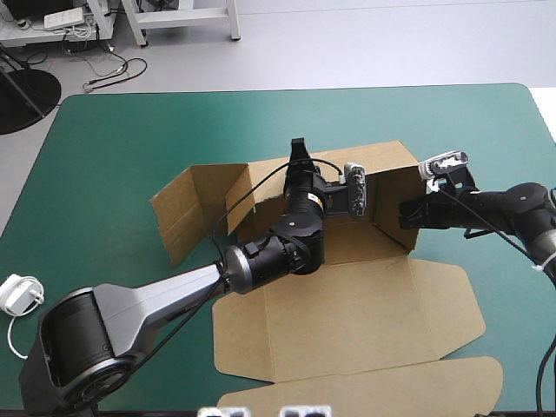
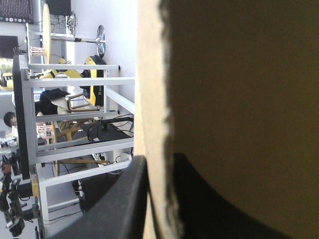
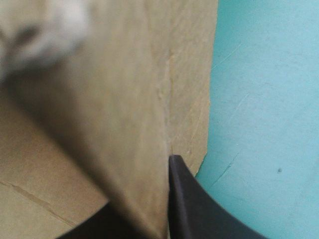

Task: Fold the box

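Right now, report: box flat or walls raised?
Partly raised: box walls stand, pinched by the right hand; its near panels lie flat.

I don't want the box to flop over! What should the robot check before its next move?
1. Left hand pinching the far wall of the brown cardboard box: not ok, its fingers are opening.
2. Right hand pinching the box's right wall: ok.
3. Both walls standing up: ok.
4. Left side flap tucked in: not ok, it splays outward.
5. Lid panel lying flat on the teal-green table cover: ok.
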Controlling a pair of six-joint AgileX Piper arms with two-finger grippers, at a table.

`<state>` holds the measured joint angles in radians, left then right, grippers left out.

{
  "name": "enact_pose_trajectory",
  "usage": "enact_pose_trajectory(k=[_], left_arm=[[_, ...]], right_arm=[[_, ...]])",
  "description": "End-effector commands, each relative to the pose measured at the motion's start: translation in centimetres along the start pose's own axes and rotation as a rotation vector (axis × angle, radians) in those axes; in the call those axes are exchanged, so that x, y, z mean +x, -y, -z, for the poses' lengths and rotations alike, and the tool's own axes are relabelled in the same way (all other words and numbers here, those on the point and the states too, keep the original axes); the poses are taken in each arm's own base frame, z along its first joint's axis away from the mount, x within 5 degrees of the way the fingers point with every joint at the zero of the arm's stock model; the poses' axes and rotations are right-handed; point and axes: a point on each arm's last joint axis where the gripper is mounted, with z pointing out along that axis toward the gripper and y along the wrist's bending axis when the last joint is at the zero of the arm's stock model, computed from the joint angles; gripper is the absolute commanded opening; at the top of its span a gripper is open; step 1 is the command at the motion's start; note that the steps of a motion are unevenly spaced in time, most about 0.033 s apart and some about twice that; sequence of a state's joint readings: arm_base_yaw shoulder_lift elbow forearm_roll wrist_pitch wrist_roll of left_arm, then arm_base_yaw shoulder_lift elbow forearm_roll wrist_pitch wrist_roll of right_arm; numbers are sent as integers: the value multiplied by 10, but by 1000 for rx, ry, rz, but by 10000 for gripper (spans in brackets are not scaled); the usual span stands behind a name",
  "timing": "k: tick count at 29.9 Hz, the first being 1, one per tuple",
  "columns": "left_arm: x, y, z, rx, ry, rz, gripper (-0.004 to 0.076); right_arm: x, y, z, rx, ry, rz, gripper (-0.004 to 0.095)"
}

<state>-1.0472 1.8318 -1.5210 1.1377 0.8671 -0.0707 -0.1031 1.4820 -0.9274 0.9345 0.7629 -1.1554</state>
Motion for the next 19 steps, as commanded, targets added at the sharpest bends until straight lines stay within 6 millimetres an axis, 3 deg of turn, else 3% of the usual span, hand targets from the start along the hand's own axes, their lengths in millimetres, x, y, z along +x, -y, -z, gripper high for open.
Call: enact_pose_trajectory(k=[1, 4, 10, 14, 19], left_arm=[[-7, -11, 17, -15, 81, -16, 306], [-7, -13, 17, -30, 81, -30, 428], [-11, -15, 29, -86, 64, -55, 438], [-20, -23, 55, -113, 106, 21, 438], [-28, -46, 105, -158, 186, 117, 438]], right_arm=[[-8, -12, 4, -75, 23, -37, -5], [-8, -12, 4, -79, 20, -36, -5], [-7, -13, 4, -84, 16, -41, -5], [-7, -13, 4, -83, 12, -42, -5], [-5, -12, 4, -74, -5, -44, -5]])
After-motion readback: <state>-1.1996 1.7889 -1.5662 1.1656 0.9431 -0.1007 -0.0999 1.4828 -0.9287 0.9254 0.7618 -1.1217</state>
